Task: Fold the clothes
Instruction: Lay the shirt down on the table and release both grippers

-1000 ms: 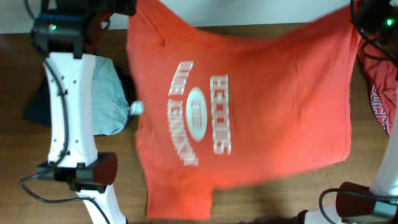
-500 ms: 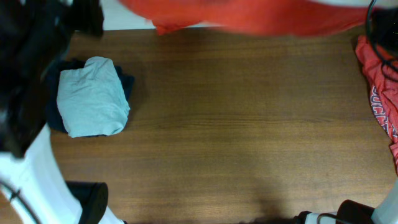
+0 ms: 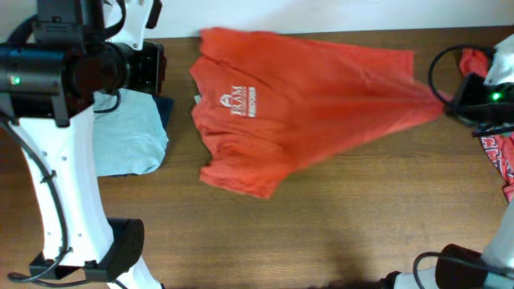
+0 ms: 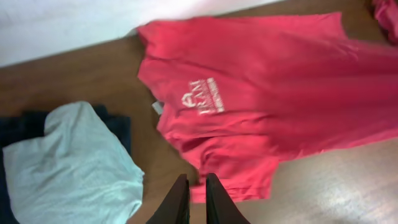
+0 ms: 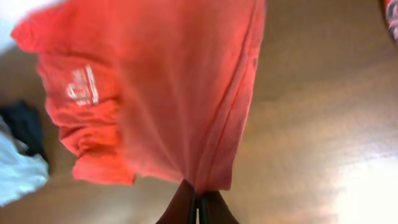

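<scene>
The shirt (image 3: 313, 96) is stretched over the table (image 3: 321, 233), its hem pinched tight in the right gripper (image 5: 198, 204). The left gripper (image 4: 198, 198) is closed on nothing. The cloth is judged soft, light and limp, best taken at corners.

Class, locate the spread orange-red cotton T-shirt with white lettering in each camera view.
Overhead: the orange-red T-shirt lies across the top centre.
Left wrist: the T-shirt fills the upper right.
Right wrist: the T-shirt spans upper left to bottom centre.
Shared landmark: the folded pale blue cloth left of it.
</scene>
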Robot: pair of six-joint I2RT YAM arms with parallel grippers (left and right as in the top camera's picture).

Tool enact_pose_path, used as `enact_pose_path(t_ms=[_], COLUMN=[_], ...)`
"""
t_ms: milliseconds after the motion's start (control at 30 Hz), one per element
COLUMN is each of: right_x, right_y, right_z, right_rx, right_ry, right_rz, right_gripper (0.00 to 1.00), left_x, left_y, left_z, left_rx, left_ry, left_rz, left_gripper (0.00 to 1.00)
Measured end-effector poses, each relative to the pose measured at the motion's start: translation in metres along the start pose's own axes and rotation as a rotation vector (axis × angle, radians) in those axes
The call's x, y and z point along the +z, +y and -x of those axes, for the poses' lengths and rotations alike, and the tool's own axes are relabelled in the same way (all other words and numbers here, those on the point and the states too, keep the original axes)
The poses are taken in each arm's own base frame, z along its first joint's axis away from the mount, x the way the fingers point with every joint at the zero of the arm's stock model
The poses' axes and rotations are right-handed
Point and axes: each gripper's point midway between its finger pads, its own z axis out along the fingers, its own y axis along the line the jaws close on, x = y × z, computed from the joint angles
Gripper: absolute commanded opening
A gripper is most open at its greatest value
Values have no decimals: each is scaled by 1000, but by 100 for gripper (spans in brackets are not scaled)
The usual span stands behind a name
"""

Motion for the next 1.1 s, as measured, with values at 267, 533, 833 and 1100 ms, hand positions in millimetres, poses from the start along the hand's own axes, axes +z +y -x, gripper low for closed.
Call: enact_pose_path(t_ms=[267, 533, 833, 1100], right_x=[48, 55, 62, 102], right_y=[-20, -44, -50, -48], right_z=[-27, -33, -5, -5], right_rx=[11, 29, 62, 98], right_ry=[176, 199, 85, 115], right_rz=[-28, -152, -184, -110], right_gripper=[20, 70, 75, 79], left_x=[14, 20, 74, 178], left_y=[2, 3, 12, 10], left_z=[-10, -15, -50, -113], left_rx=[-14, -6, -32, -21], left_ry=[61, 86, 259, 410], left_rz=[-7, -9, -32, -75], left_gripper=[17, 27, 31, 44])
